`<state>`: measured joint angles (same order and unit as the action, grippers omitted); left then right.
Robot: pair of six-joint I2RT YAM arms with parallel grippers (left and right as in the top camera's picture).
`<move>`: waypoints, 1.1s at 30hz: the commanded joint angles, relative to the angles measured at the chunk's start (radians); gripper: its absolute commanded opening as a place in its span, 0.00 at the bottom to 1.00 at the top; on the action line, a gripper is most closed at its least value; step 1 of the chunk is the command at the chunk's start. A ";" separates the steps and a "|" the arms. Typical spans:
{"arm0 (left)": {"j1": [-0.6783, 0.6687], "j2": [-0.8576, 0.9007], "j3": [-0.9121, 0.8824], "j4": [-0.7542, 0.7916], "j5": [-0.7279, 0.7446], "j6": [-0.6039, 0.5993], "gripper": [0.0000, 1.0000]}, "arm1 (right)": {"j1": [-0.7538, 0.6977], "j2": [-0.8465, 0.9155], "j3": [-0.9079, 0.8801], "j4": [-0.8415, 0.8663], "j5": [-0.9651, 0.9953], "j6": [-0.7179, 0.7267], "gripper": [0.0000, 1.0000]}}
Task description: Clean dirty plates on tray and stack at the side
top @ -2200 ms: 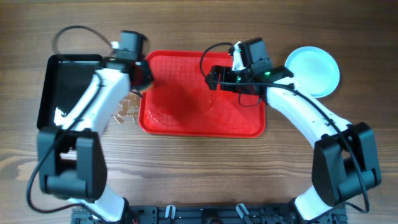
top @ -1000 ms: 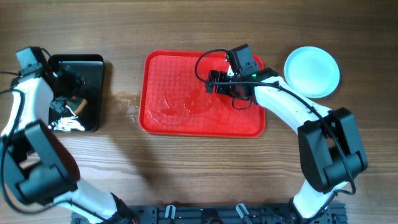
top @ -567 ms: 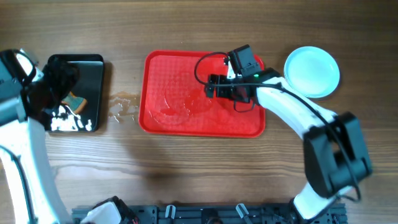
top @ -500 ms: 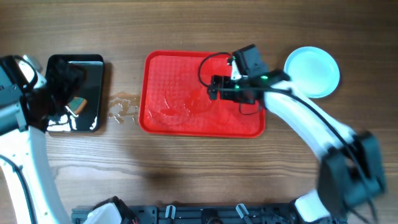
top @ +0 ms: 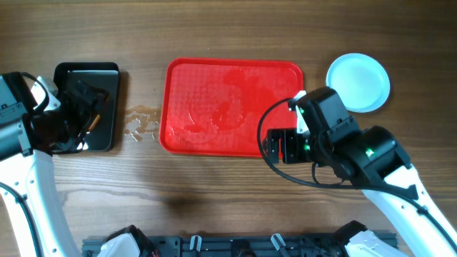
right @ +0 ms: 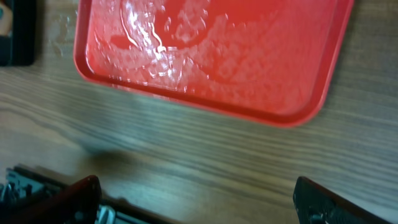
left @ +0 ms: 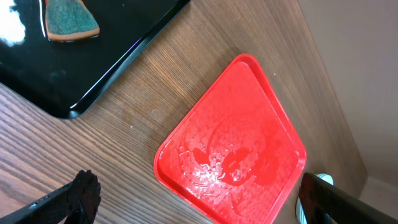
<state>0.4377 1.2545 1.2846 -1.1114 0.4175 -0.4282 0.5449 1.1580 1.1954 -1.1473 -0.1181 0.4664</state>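
- The wooden table [top: 214, 193] bears the wet red tray [top: 235, 68], with a puddle [top: 139, 123] just left of it.
- The plates [top: 358, 82] are stacked on the table right of the tray; their count is unclear.
- A black tray [top: 107, 78] holds a sponge [left: 69, 18].
- The left gripper [left: 199, 199] and the right gripper [right: 193, 202] have jaws wide apart, holding nothing.

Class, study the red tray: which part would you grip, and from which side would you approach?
On the red tray, I would pinch the raised rim midway along the near long edge, coming from the front. It lies flat on the table, so only the upstanding rim offers a hold.
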 commanded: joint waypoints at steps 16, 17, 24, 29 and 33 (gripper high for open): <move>-0.003 -0.005 0.005 -0.001 0.019 0.002 1.00 | 0.004 0.030 0.007 -0.041 0.060 -0.050 1.00; -0.003 -0.005 0.005 -0.001 0.019 0.002 1.00 | 0.004 0.030 0.006 -0.040 0.063 -0.061 1.00; -0.003 -0.005 0.005 -0.001 0.019 0.002 1.00 | 0.004 -0.006 -0.013 0.106 0.096 -0.255 1.00; -0.003 -0.005 0.005 -0.001 0.019 0.002 1.00 | -0.050 -0.145 -0.178 0.334 0.084 -0.277 1.00; -0.003 -0.005 0.005 -0.001 0.019 0.002 1.00 | -0.177 -0.306 -0.399 0.580 -0.009 -0.272 1.00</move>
<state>0.4377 1.2545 1.2846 -1.1126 0.4183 -0.4282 0.4549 0.9600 0.9360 -0.6785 -0.0578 0.2218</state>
